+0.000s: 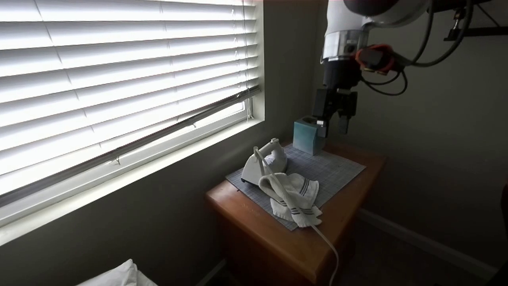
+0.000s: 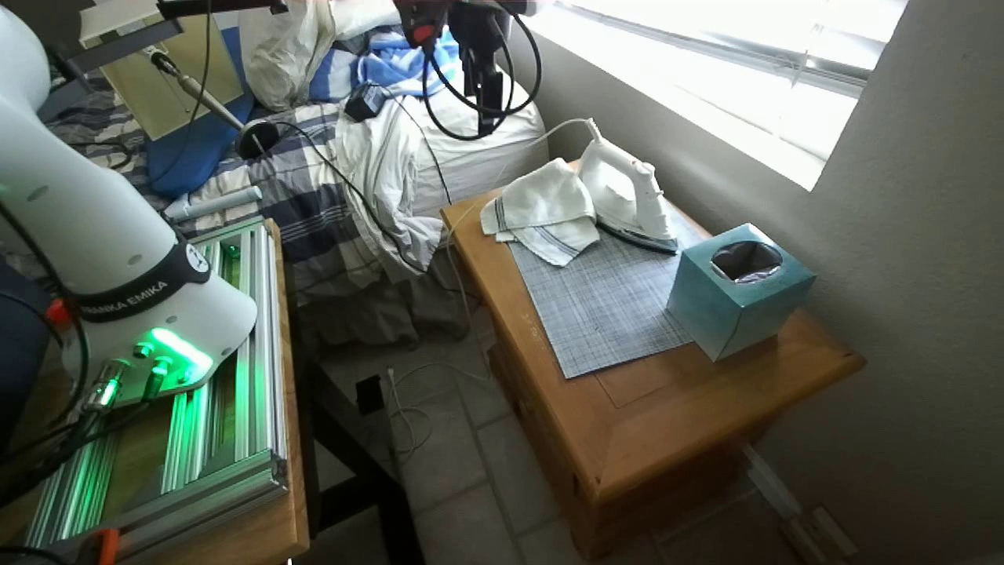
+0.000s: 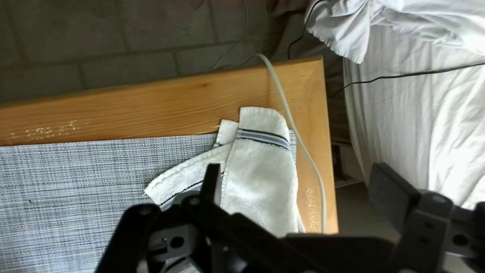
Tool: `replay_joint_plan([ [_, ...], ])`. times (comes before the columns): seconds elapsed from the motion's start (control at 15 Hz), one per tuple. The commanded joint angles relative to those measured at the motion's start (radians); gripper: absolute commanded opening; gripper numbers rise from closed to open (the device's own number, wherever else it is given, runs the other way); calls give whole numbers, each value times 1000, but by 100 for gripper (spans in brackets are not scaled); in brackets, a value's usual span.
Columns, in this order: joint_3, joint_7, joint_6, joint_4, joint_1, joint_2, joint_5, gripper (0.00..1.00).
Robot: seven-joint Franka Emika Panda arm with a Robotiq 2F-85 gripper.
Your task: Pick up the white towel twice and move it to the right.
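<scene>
The white towel (image 1: 309, 188) with dark stripes lies crumpled on a grey placemat (image 1: 337, 169) at one end of a wooden table (image 1: 254, 222), beside a white iron (image 1: 252, 171). It also shows in an exterior view (image 2: 541, 196) and in the wrist view (image 3: 261, 185), where its lower part is hidden behind the gripper. My gripper (image 1: 334, 128) is open and empty, high above the table. In the wrist view the gripper's fingers (image 3: 297, 178) are wide apart, with part of the towel and the table edge seen between them. The gripper does not touch the towel.
A teal tissue box (image 2: 702, 306) stands at the far end of the placemat. The iron's pale cord (image 3: 297, 132) runs beside the towel and over the table edge. A bed (image 3: 398, 113) adjoins the table's end. A window with blinds (image 1: 131, 75) is along the wall.
</scene>
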Motion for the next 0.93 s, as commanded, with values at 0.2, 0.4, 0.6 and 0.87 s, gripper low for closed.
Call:
replay_joint_plan([
  [0.2, 10, -12, 12, 50, -13, 72, -7, 100],
  [0.4, 10, -12, 12, 55, -13, 70, -8, 100],
  [0.6, 6, 0, 30, 66, -16, 90, -1, 100],
  [0.87, 2, -33, 128, 120, -36, 229, 25, 100],
])
